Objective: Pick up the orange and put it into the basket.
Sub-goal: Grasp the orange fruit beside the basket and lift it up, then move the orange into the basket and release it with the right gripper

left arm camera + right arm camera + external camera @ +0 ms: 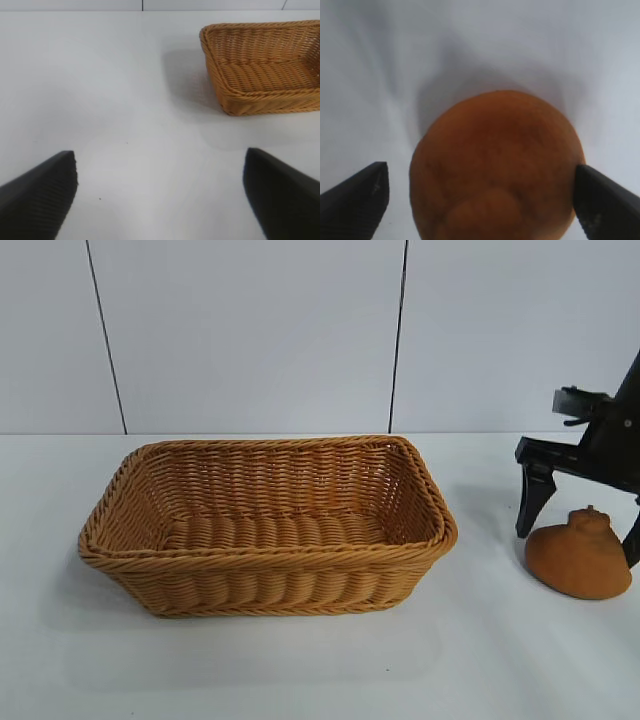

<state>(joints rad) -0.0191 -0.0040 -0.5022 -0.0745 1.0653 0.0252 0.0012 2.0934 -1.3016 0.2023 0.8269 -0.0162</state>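
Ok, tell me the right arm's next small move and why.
Probably close the fingers onto the orange. The right gripper straddles the fruit, which sits on the table to the right of the basket. In the right wrist view one finger is at its skin while the other shows a gap, so no firm grip shows yet. Lift afterwards.

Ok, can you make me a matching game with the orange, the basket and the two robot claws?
1. orange
2. basket
3. left gripper
4. right gripper

A. open above bare table
B. woven, nothing inside
C. one finger on each side of the fruit
D. lying on the table, beside the basket

Pairs: 1-D, 2-B, 3-A, 4-C
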